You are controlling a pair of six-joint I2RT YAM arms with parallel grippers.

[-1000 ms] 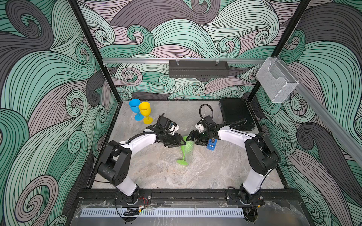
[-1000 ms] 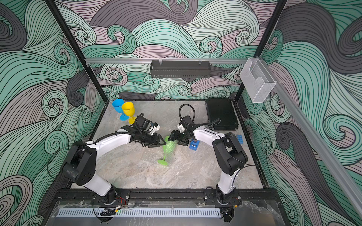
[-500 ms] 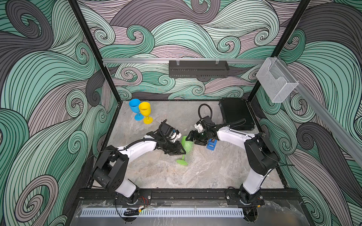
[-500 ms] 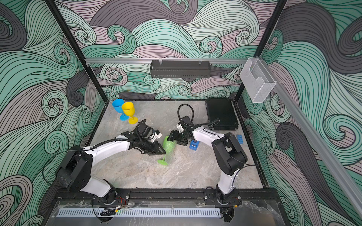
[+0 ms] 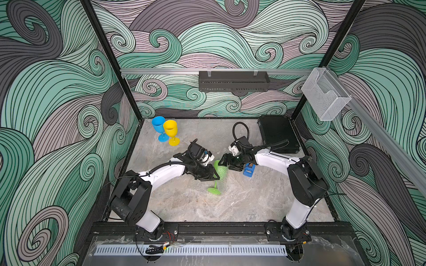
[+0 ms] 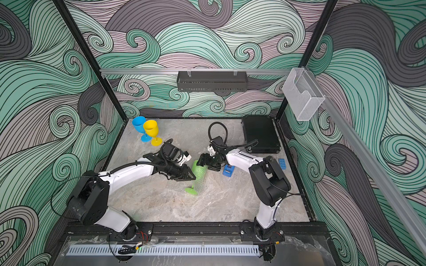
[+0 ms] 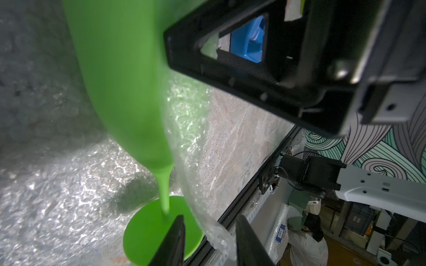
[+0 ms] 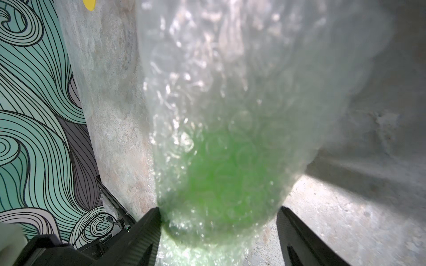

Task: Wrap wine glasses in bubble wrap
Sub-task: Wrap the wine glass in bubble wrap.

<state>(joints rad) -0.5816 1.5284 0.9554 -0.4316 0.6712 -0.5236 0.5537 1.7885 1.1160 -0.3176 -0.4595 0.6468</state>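
Two right fingers bracket the bubble wrap over the green goblet bowl, holding it tilted, foot down on wrap spread over the tabletop. Left fingers stand apart, loose wrap edge between them; whether they pinch it, cannot tell. Blue goblet, yellow goblet upright, far left corner.

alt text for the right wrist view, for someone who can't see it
Close up, a green goblet covered in clear bubble wrap fills the gap between the two black fingers of the right end effector. Behind it lie a grey marbled table and a wall of teal swirls.
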